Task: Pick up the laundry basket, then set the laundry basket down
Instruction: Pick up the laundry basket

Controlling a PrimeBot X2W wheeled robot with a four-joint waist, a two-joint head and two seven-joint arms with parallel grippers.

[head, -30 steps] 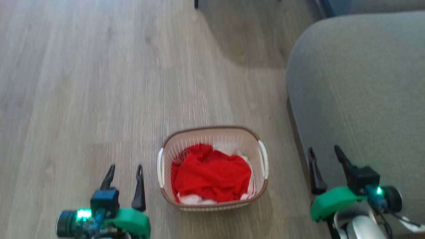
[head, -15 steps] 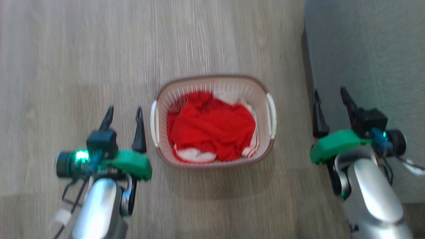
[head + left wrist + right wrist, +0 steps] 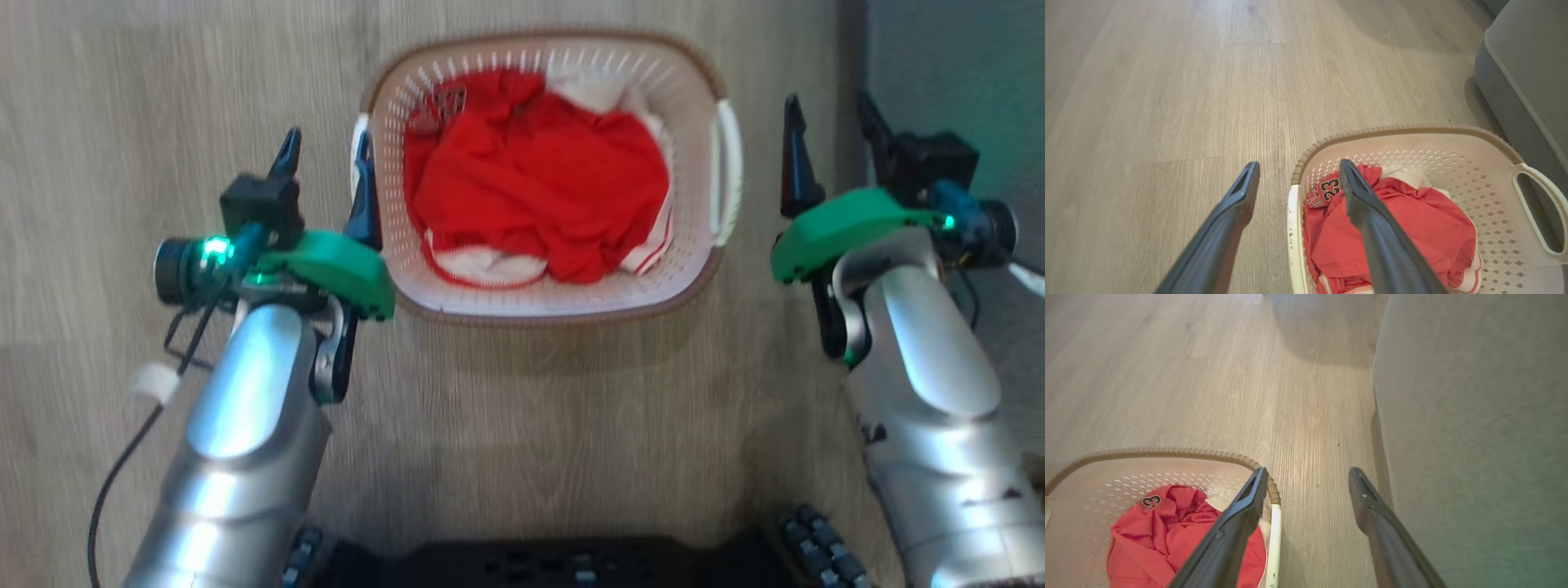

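The laundry basket stands on the wood floor, white and perforated with a brown rim, holding red and white clothes. My left gripper is open at its left side; in the left wrist view the left gripper straddles the white left handle, one finger over the clothes and one over the floor. My right gripper is open beside the right handle. In the right wrist view the right gripper has its inner finger over the basket's edge, with the handle just inside the gap.
A grey sofa rises close on the right, right behind my right gripper, also seen as the sofa. My dark base lies along the bottom edge. Bare wood floor stretches to the left and beyond the basket.
The head camera has tipped down, so the basket sits higher and larger in view. Both open grippers have come in closer to the basket's side handles.
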